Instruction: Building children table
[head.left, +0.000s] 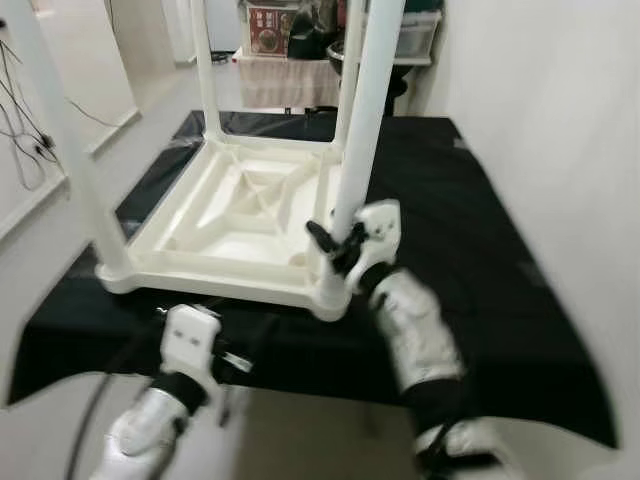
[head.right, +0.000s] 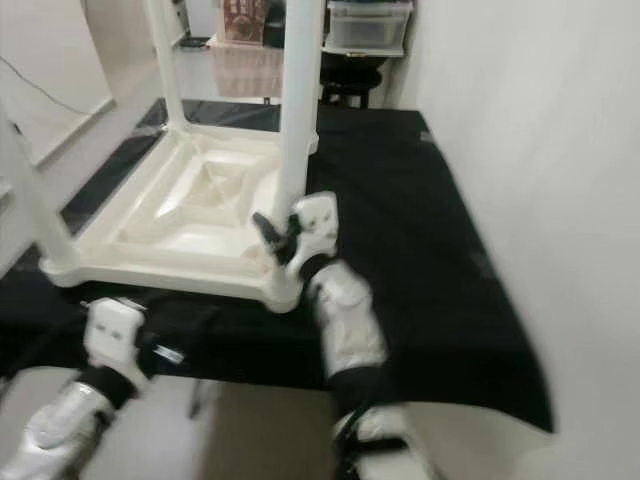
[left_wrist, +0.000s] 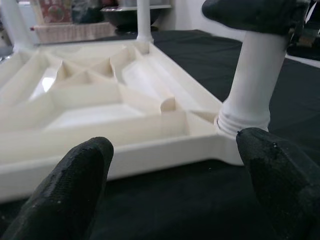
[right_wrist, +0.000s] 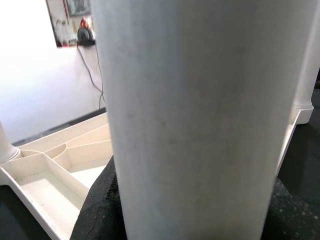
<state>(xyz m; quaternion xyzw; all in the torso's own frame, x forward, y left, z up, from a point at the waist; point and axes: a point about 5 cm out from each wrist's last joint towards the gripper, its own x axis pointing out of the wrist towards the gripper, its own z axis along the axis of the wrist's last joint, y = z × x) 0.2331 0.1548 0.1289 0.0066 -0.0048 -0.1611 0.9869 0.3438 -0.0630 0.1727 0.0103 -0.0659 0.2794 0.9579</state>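
A white plastic table top (head.left: 240, 215) lies upside down on a black cloth (head.left: 480, 250), with white legs standing up from its corners. My right gripper (head.left: 338, 245) is shut on the near right leg (head.left: 365, 120) just above its threaded socket; in the right wrist view that leg (right_wrist: 200, 115) stands close up between black fingers (right_wrist: 97, 210). My left gripper (head.left: 235, 355) hangs low by the cloth's front edge, open. Its fingers (left_wrist: 75, 185) are spread wide in front of the table top's near rim (left_wrist: 150, 150) and touch nothing.
Other legs stand at the near left (head.left: 70, 150) and far left (head.left: 205, 70) corners. A white wall (head.left: 560, 120) runs close along the right. A basket with a towel (head.left: 285, 80) and a clear storage box (head.left: 415, 35) sit behind. Cables (head.left: 25, 140) hang against the wall at left.
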